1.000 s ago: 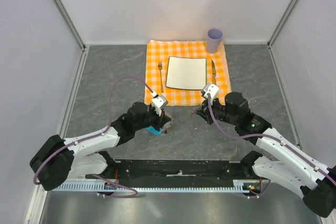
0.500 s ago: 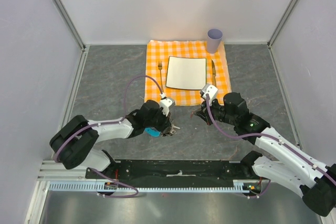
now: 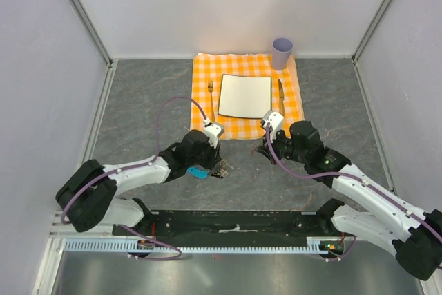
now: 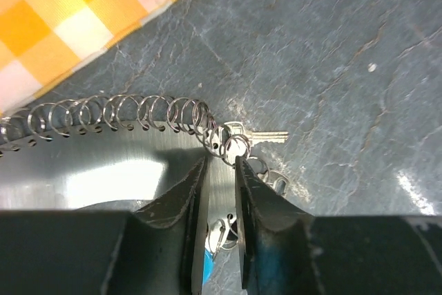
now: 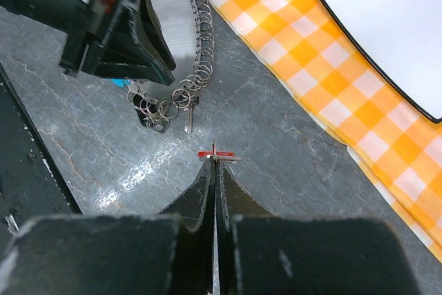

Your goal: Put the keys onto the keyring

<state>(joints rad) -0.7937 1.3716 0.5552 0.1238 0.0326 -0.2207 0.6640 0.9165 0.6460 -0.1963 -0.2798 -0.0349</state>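
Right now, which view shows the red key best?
Right wrist: red key sharp, pinched at the right gripper tips. Top external shows at most a speck at that gripper; left wrist shows just the keyring, no red key.

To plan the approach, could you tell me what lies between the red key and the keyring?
In the right wrist view, only bare grey table separates the red key from the keyring and its silver key.

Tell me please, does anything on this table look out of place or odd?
Only the keyring, lying on the bare table just off the checked cloth. The plate, fork and knife sit straight on the cloth.
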